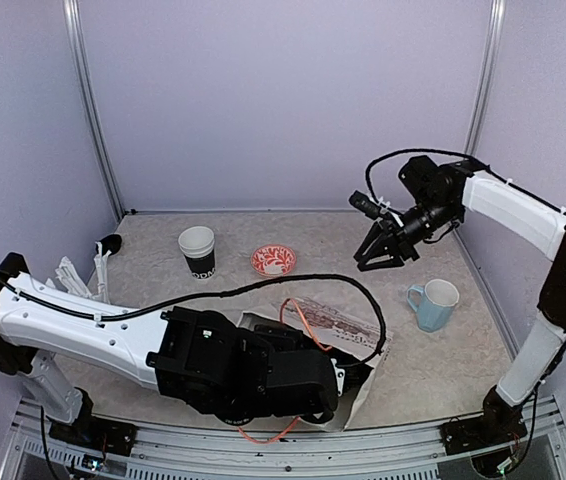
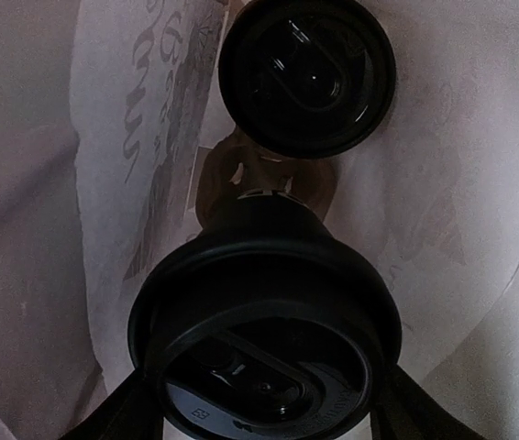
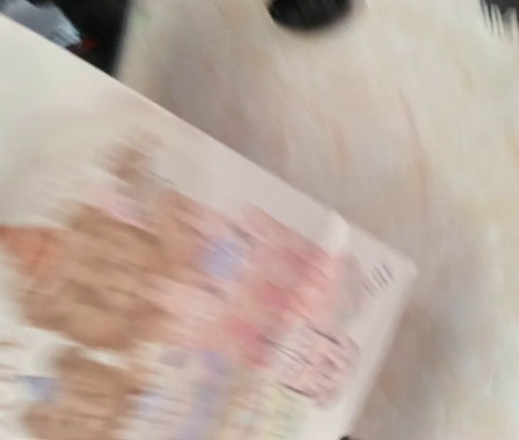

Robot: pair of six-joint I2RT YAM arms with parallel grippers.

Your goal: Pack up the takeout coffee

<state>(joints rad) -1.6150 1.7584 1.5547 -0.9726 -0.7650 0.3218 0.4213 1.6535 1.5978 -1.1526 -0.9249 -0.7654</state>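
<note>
Being clamped in the left jaws inside the bag (image 2: 480, 165), the cup (image 2: 264, 312) could be toppled against the second cup (image 2: 307, 78) at release; the right jaws were spread, empty.

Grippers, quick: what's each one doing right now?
Left gripper: closed on a lidded cup.
Right gripper: open, empty.

Plain pale purple walls (image 1: 283, 100) stand on three sides of a sandy, speckled tabletop (image 1: 328, 232), with a thin shiny metal pole (image 1: 94, 110) in each back corner and soft, even light.
</note>
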